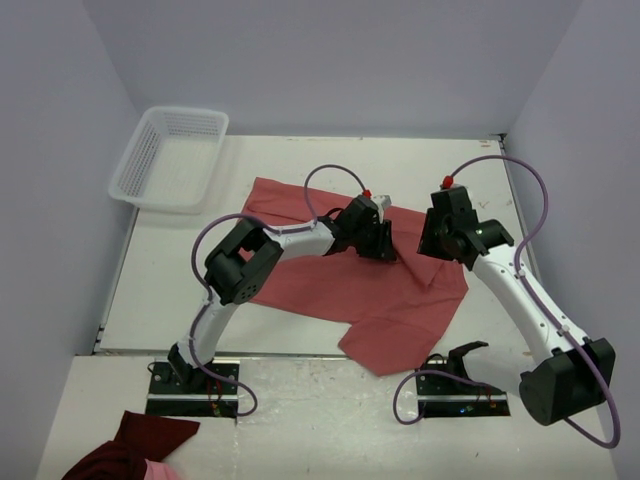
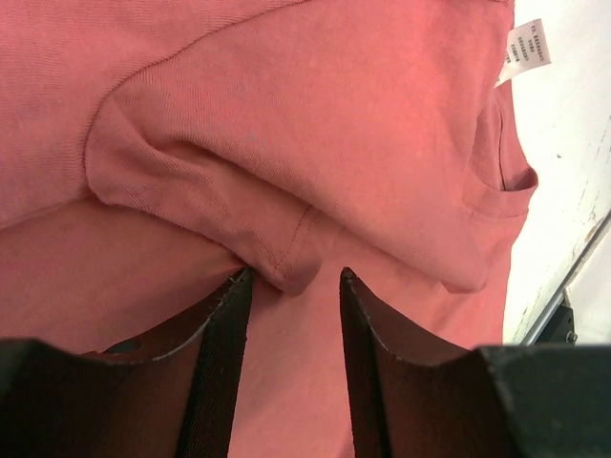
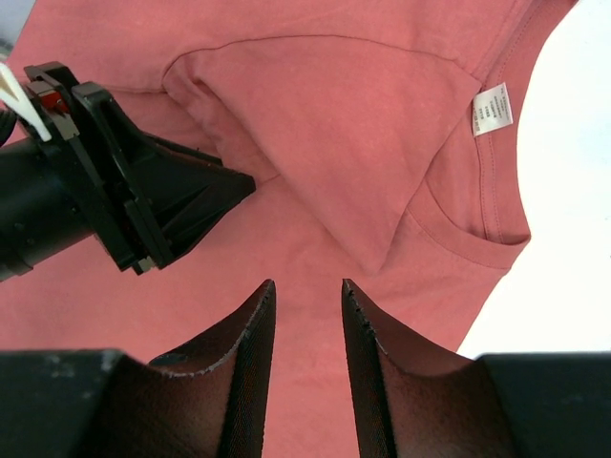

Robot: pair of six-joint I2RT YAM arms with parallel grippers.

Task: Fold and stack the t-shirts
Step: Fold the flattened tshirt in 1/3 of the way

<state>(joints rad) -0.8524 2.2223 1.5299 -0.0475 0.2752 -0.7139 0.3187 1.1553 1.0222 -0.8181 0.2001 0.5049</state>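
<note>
Left wrist: my left gripper (image 2: 296, 274) part open, empty; right gripper (image 3: 306, 284) same; limp t-shirt (image 2: 334, 124), I'd pinch sleeve fold (image 2: 282, 253) below neck label (image 2: 524, 52)

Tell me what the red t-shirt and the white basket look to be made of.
The t-shirt looks like soft knit cotton with a matte finish: fine fabric texture, stitched hems, limp creases. The basket looks like moulded white plastic, perhaps slightly glossy: thin, even lattice walls.
</note>
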